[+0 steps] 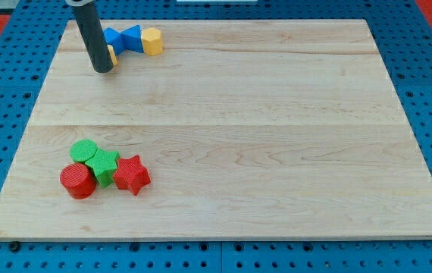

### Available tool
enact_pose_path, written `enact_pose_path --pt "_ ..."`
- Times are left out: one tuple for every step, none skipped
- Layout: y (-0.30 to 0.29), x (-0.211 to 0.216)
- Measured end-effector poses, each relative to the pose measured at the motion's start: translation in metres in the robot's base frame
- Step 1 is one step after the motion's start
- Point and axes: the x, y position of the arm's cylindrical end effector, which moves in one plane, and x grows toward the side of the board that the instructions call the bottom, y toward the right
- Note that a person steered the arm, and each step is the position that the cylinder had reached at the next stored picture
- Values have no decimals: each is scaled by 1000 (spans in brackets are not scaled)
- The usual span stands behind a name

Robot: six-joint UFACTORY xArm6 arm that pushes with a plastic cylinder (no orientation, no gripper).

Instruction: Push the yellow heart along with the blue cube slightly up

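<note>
Top-left corner of the wooden surface (223, 114): rod down, my tip (103, 70) touching a small yellow piece (112, 54), mostly hidden behind the rod, shape not readable, possibly the heart. Just right of my tip, two blue blocks side by side, a cube and a triangle, the triangle pressed against a yellow hexagonal block (151, 42) on its right. No fingers on this rig, only the rod; far below my tip, a tight cluster: green cylinder (84, 151), green star (104, 166), red cylinder (77, 181), red star (131, 174).
</note>
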Motion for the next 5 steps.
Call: enact_pose_path --pt "0 -10" --pt "-12 -12" --pt "-26 -12" --pt "-33 -12" --pt "-28 -18"
